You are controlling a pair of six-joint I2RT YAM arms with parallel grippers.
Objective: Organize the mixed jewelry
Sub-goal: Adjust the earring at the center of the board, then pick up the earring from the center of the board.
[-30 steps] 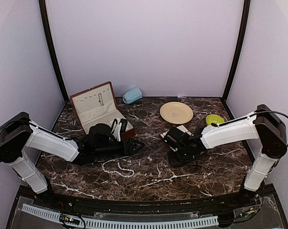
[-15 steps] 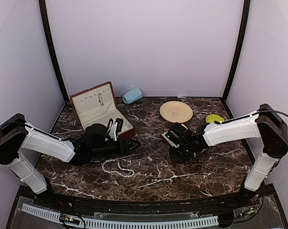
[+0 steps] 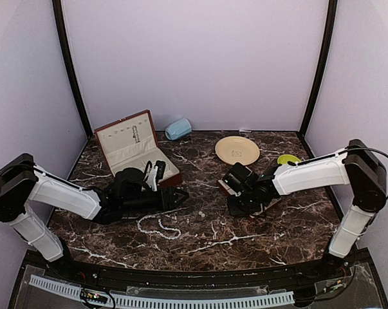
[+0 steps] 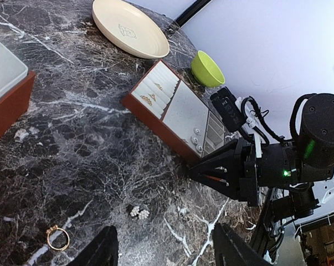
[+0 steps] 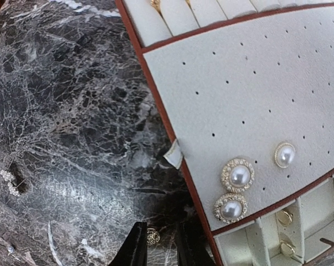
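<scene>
The left end effector [image 4: 165,245] was held wide, with nothing seen between its fingers, low over the dark marbled table [image 3: 245,241] just in front of the red-brown box [image 3: 126,149]. A gold ring [image 4: 57,237] and a small pearl cluster earring [image 4: 139,211] were seen lying on the table just ahead of it. A strand of white beads [image 3: 158,226] was laid in loose curves on the table, near the left arm on its near side.

The right end effector [image 5: 158,245] was held narrow at the near-left edge of the slotted tray [image 5: 239,83]. A tiny gold stud [image 5: 152,237] was seen between its fingertips, close against one finger. Whether the stud was gripped could not be told. Three round pearl earrings [image 5: 240,175] were set on the tray's flat perforated pad, and small rings were seen in its slots and compartments. Another small sparkling piece [image 5: 9,180] was seen on the table, well apart from the tray.

A cream plate [image 3: 237,150] and a green bowl [image 3: 288,159] were placed farther back.
</scene>
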